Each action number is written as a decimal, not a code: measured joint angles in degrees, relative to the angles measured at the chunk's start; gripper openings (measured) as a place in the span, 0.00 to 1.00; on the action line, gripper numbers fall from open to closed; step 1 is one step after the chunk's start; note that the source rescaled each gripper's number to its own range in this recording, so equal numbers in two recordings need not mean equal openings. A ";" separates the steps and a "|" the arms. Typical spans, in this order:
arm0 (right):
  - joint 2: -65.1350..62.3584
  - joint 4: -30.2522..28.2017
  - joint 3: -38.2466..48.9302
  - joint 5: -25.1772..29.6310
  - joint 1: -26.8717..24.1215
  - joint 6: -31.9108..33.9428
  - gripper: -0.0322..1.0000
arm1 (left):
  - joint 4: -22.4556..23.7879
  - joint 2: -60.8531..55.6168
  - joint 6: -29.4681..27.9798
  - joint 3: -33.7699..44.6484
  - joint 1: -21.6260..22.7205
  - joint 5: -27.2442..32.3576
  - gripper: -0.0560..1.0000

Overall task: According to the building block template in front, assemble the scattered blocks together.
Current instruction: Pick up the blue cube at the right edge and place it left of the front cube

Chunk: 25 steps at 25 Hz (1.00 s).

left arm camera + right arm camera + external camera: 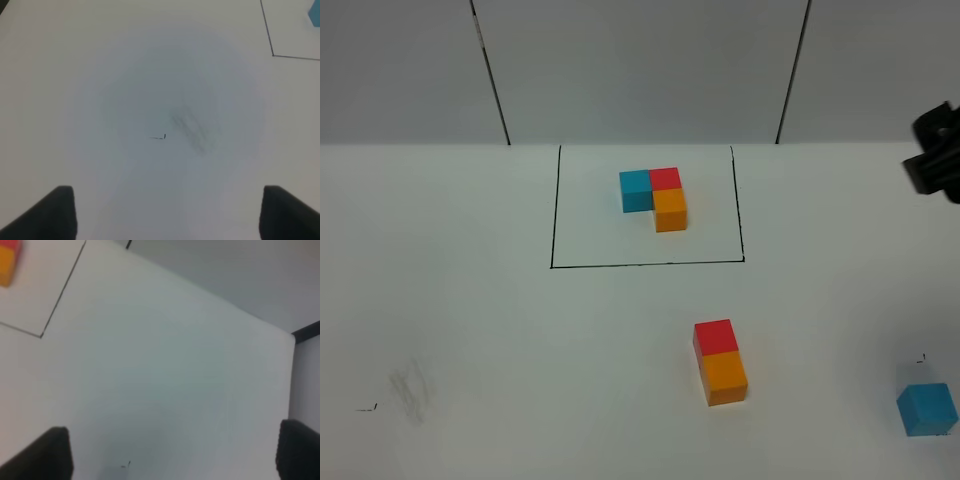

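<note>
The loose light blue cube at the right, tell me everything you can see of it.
The light blue cube is plain, matte and unmarked. It sits flat on the white table, slightly turned, near the high view's lower right corner. It stands alone, well apart from the touching red cube and orange cube. Nothing touches it but the table.

The left tool showed two matte black fingers with blunt, rounded tips and no markings. The right tool had the same plain black fingers, blurred at the edges. From the high camera, part of the right arm appeared as a blocky black housing, too dark for detail.
</note>
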 joint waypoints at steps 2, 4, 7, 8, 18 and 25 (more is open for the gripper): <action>-3.90 -0.51 0.00 0.02 0.00 -0.95 0.69 | 0.00 0.00 0.00 0.00 0.00 0.00 0.67; -7.26 -0.86 0.00 0.06 -0.06 -1.61 0.69 | 0.00 0.00 0.00 0.00 0.00 0.00 0.67; -11.61 -1.37 0.00 0.08 -0.17 -1.84 0.68 | 0.00 0.00 0.00 0.00 0.00 0.00 0.67; -12.38 -1.79 0.00 0.08 -0.17 -1.79 0.68 | 0.00 0.00 0.00 0.00 0.00 0.00 0.67; -12.19 -5.78 0.00 0.26 -12.87 -1.66 0.68 | 0.00 0.00 0.00 0.00 0.00 0.00 0.67; -11.67 13.34 0.46 0.53 -27.90 -8.85 0.68 | 0.00 0.00 0.00 0.00 0.00 0.00 0.67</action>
